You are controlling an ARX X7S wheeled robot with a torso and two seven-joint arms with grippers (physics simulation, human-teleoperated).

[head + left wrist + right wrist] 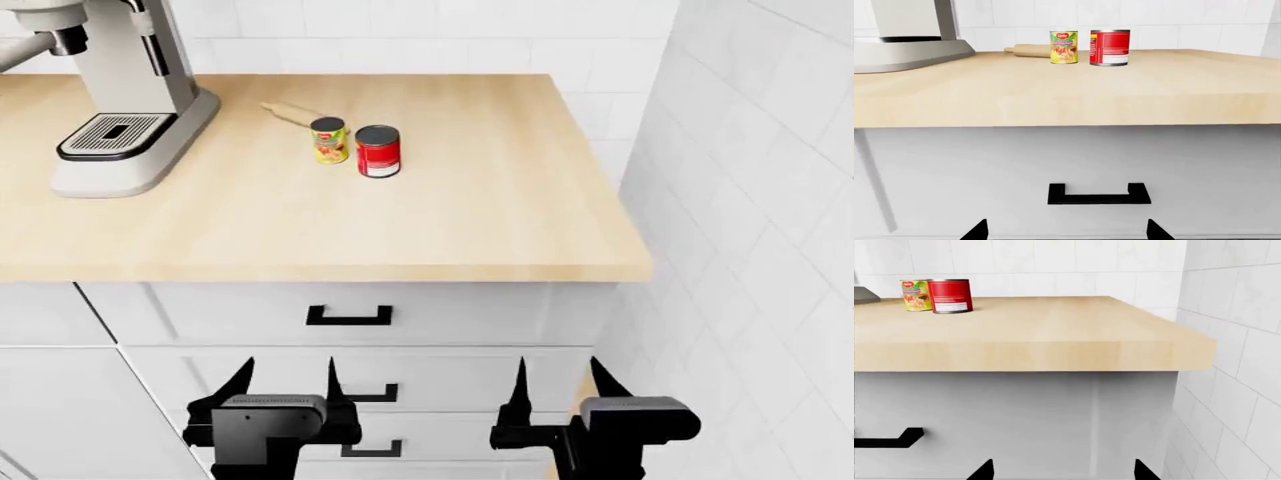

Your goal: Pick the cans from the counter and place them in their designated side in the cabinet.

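Note:
The red-labelled can (378,151) and the slimmer yellow-green fruit can (328,140) stand upright side by side on the light wood counter (400,230), towards its back. Both also show in the left wrist view, red (1109,47) and fruit (1063,47), and in the right wrist view, red (949,296) and fruit (915,295). My left gripper (287,385) and right gripper (558,385) are both open and empty, low in front of the white drawer fronts, well below and short of the cans. A drawer cabinet is in view.
A wooden rolling pin (287,113) lies just behind the cans. A grey coffee machine (120,95) stands at the counter's back left. A tiled wall (761,200) closes the right side. Black drawer handles (350,317) face the grippers.

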